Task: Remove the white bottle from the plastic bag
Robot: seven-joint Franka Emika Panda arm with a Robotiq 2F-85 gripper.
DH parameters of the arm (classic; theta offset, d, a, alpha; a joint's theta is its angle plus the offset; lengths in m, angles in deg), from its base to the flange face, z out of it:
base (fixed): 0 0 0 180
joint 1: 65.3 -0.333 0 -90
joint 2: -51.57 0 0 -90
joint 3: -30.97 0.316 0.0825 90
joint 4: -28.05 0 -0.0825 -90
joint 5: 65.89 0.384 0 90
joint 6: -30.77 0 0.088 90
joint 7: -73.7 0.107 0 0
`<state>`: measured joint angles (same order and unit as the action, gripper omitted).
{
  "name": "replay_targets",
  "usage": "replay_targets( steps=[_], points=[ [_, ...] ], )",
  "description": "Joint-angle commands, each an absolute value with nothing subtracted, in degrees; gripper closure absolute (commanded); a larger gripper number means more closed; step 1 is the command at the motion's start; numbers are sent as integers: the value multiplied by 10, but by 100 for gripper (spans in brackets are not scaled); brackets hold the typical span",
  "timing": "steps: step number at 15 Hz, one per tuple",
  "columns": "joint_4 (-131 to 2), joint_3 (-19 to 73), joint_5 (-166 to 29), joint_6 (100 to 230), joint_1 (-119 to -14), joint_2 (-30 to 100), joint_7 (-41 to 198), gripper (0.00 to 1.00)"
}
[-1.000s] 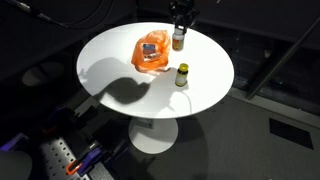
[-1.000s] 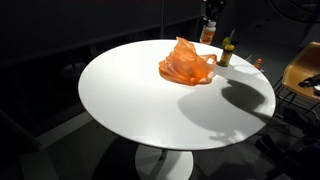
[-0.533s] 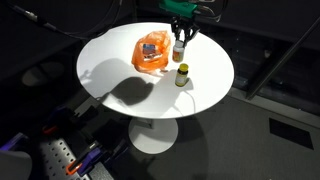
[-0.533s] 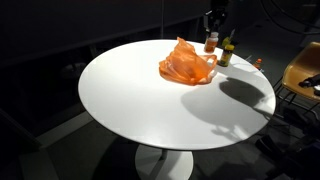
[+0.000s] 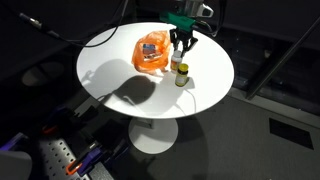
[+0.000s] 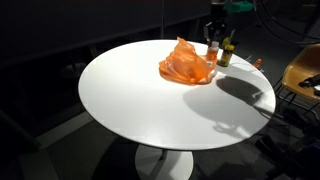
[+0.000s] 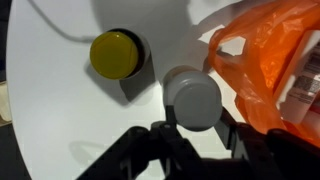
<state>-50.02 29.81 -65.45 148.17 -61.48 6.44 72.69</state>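
Observation:
The white bottle (image 5: 176,61) has a white cap and an orange label. My gripper (image 5: 180,45) is shut on it and holds it upright between the orange plastic bag (image 5: 152,52) and a yellow-capped bottle (image 5: 182,76). In the wrist view its cap (image 7: 193,95) sits between my fingers (image 7: 197,116), with the bag (image 7: 275,55) to the right and the yellow cap (image 7: 113,54) to the upper left. It also shows in an exterior view (image 6: 213,49) under my gripper (image 6: 214,36), beside the bag (image 6: 187,63). I cannot tell whether it touches the table.
The round white table (image 5: 120,70) stands on a pedestal, with its far edge close behind my gripper. The bag holds other items (image 5: 150,50). The yellow-capped bottle (image 6: 225,50) stands next to the held bottle. A chair (image 6: 305,75) is beside the table.
My gripper has carried the white bottle from the table's far edge toward the bag and the yellow-capped bottle, and lowered it. Bag and yellow-capped bottle have not moved.

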Motion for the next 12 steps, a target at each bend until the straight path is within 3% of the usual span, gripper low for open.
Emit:
replay_targets(
  steps=[1, 5, 12],
  points=[
    [-500, 299, -651, 1487, -613, 67, 722, 31],
    [-522, 303, -654, 1494, -617, 93, 711, 1],
    [-570, 322, -649, 1463, -620, 172, 674, 0]
  ],
)
